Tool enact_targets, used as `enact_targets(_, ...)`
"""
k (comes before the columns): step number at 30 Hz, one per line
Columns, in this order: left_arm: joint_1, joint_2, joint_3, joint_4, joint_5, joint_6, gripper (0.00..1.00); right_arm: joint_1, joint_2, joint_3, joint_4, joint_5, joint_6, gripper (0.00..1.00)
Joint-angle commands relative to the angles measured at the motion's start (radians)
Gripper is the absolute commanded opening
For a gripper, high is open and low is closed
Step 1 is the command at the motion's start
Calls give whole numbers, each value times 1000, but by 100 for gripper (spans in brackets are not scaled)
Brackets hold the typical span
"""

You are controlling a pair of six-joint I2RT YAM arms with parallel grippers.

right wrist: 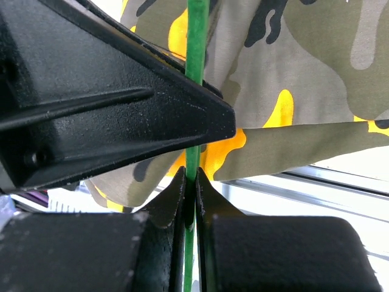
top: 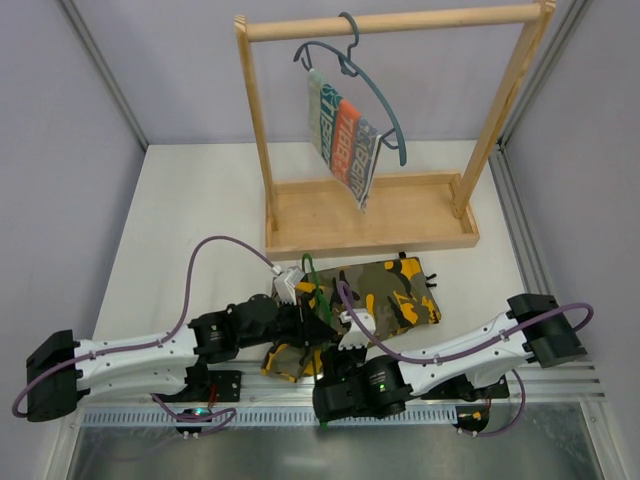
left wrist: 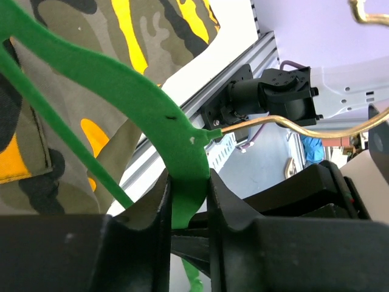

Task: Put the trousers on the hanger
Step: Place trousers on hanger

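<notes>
The hanger (left wrist: 130,97) is gripped by both arms, with the trousers (top: 395,292) behind.
The left gripper (left wrist: 188,182) clamps the flat green neck under the brassy wire hook (left wrist: 316,129). The right gripper (right wrist: 189,182) pinches the thin rod. The soft camouflage fabric lies folded just beyond.

Pale lilac walls (top: 60,150), white table (top: 200,190), wooden garment rack (top: 400,215).

The top view is bright and even, with only soft, faint shadows on the white table (top: 180,200). In the left wrist view the hanger (left wrist: 121,91) looks sharp, but the left gripper (left wrist: 188,201) is very dark; the far room is fairly clear. In the right wrist view the trousers (right wrist: 304,61) are well lit. The right gripper (right wrist: 189,188) is black and a bit fuzzy.
</notes>
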Motion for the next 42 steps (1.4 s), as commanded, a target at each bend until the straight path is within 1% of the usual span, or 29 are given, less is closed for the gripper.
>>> enact_targets(1,0,-10,19,3,-41,-4,9,3,19,58,47,69,-19,4)
enact_targets(2,-1,-13,19,-3,-42,-5,1,3,19,53,49,68,-20,4)
enact_targets(5,2,-21,11,-25,-49,-13,1,3,4,33,75,64,-22,4)
enact_targets(8,0,-43,2,-52,-58,-19,0,3,-21,-3,93,63,-25,16)
enact_targets(9,0,-50,-3,-58,-62,-20,0,3,-27,-11,95,63,-23,27)
enact_targets(10,0,-70,-7,-78,-71,-22,0,3,-35,-19,99,60,-23,32)
enact_targets(12,0,-89,-12,-95,-81,-25,0,2,-64,-49,121,48,-42,41)
enact_targets(14,0,-112,-19,-130,-91,-28,0,3,-102,-89,177,29,-60,45)
enact_targets(16,0,-130,-27,-149,-101,-31,0,5,-130,-118,231,20,-71,47)
enact_targets(19,2,-164,-47,-161,-117,-39,0,5,-191,-210,328,17,-86,48)
enact_targets(24,3,-182,-49,-204,-136,-36,0,-9,-343,-330,443,83,-106,49)
enact_targets(25,3,-182,-49,-204,-136,-36,1,-20,-372,-379,467,84,-120,49)
enact_targets(26,5,-182,-50,-209,-134,-36,0,-35,-398,-405,528,65,-138,49)
enact_targets(27,5,-184,-49,-209,-134,-33,0,-85,-447,-433,564,43,-189,50)
enact_targets(29,5,-182,-47,-212,-130,-28,0,-154,-478,-491,662,-26,-255,54)
enact_targets(30,5,-182,-46,-221,-130,-21,0,-214,-495,-506,673,-90,-287,56)
enact_targets(33,6,-182,-33,-242,-133,-13,0,-282,-503,-516,705,-156,-330,58)
enact_targets(34,6,-182,-32,-245,-134,-11,0,-322,-494,-519,735,-175,-352,59)
enact_targets(36,6,-182,-30,-252,-136,-11,0,-356,-474,-522,797,-231,-367,59)
enact_targets(40,6,-182,-30,-262,-142,-13,0,-412,-351,-514,897,-311,-376,60)
enact_targets(42,6,-179,-32,-272,-147,-14,0,-417,-297,-484,921,-325,-366,64)
